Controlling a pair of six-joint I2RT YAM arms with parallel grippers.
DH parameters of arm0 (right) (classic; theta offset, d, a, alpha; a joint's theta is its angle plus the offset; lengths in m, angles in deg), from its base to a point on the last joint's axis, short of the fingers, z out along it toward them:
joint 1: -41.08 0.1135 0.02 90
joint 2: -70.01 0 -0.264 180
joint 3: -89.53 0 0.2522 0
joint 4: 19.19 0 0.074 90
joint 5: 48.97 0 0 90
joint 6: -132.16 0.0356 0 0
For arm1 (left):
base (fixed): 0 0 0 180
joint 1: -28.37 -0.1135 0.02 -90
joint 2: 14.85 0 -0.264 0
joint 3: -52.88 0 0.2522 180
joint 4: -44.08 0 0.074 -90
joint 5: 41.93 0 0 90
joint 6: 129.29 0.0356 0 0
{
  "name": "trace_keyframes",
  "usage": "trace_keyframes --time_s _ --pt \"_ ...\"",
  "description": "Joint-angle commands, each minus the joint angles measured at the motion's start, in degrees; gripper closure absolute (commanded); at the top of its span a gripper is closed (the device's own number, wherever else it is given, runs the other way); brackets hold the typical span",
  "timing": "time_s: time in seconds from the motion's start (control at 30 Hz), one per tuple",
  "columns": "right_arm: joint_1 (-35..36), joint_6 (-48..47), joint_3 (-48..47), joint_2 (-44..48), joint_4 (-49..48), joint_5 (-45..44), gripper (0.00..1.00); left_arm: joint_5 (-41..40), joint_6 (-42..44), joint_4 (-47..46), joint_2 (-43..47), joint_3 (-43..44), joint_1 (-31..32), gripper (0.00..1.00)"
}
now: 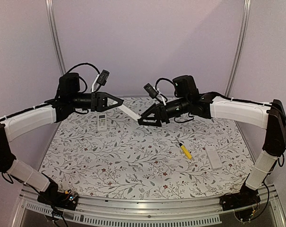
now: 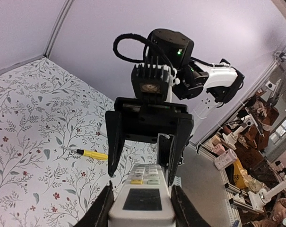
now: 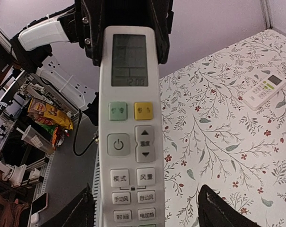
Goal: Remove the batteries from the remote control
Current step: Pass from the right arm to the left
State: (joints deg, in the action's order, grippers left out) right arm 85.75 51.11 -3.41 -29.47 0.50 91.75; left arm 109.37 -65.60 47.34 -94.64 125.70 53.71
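A long white remote control (image 1: 128,111) hangs in the air between my two arms, above the flowered table. My left gripper (image 1: 119,103) is shut on its display end; the left wrist view shows the fingers (image 2: 107,198) pressed against both sides of the remote (image 2: 143,201). My right gripper (image 1: 143,121) is open around the button end. In the right wrist view the remote (image 3: 128,118) faces the camera, and a clear gap shows beside the right finger (image 3: 213,208). No batteries are in view; the remote's back is hidden.
A second small white remote (image 1: 101,122) lies on the table under the left arm. A yellow-handled, black-tipped tool (image 1: 185,151) lies at the right, with a white oblong piece (image 1: 213,157) beyond it. The table cloth (image 1: 133,161) is flowered.
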Motion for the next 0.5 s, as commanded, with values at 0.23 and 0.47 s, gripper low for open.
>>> trace_keyframes --time_s 0.23,0.47 --pt "0.26 -2.99 4.55 7.41 -1.89 -18.55 0.02 -9.92 -13.94 2.45 -1.17 -1.72 -1.29 0.88" --pt "5.82 -8.05 6.99 9.21 -3.31 -35.01 0.01 -16.30 -23.30 1.98 -0.76 -6.30 -1.79 0.87"
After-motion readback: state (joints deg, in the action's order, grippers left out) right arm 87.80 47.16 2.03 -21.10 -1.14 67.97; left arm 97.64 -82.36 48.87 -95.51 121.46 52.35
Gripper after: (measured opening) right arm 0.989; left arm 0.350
